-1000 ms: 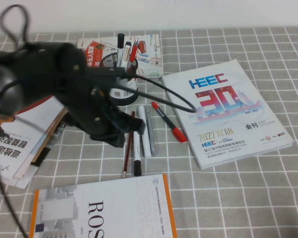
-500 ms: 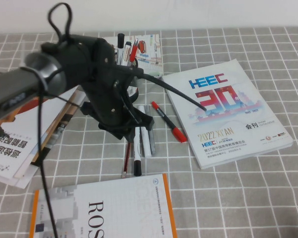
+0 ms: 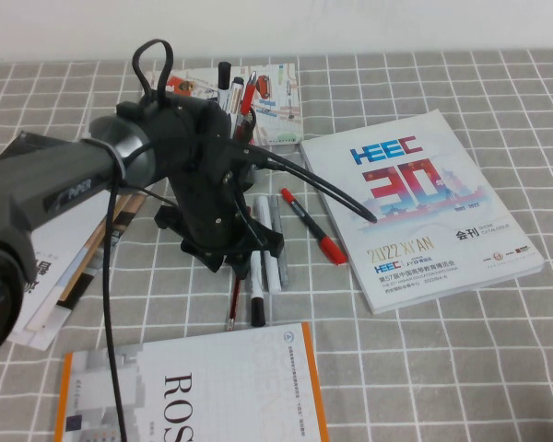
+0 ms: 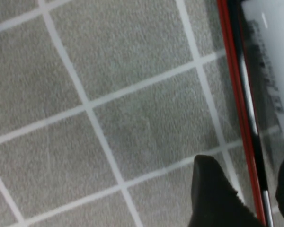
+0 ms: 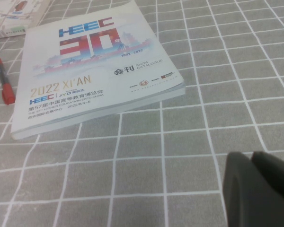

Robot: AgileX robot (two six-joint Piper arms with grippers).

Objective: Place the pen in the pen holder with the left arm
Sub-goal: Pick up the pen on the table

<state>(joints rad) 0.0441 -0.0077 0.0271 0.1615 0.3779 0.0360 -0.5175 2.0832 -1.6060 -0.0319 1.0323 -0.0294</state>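
Observation:
The thin maroon pen (image 3: 232, 302) lies on the checked cloth, its far part hidden under my left gripper (image 3: 229, 247). In the left wrist view the pen (image 4: 235, 94) runs between the two open fingertips (image 4: 213, 198), close to the cloth; my left gripper (image 4: 253, 205) straddles it without closing on it. The black mesh pen holder (image 3: 243, 127) stands behind the left arm, mostly hidden, with markers sticking out of it. My right gripper (image 5: 260, 189) is shut and empty, low over bare cloth near the HEEC booklet, and just shows at the bottom right corner of the high view.
White markers (image 3: 269, 247) lie right beside the pen; one also shows in the left wrist view (image 4: 270, 61). A black marker with red caps (image 3: 311, 226) and the HEEC booklet (image 3: 424, 207) lie to the right. A ROS book (image 3: 194, 396) is at the front and papers (image 3: 37, 267) at the left.
The left arm has swung in from the left and settled over the row of pens. Its gripper now sits low over the maroon pen. The pens have not moved.

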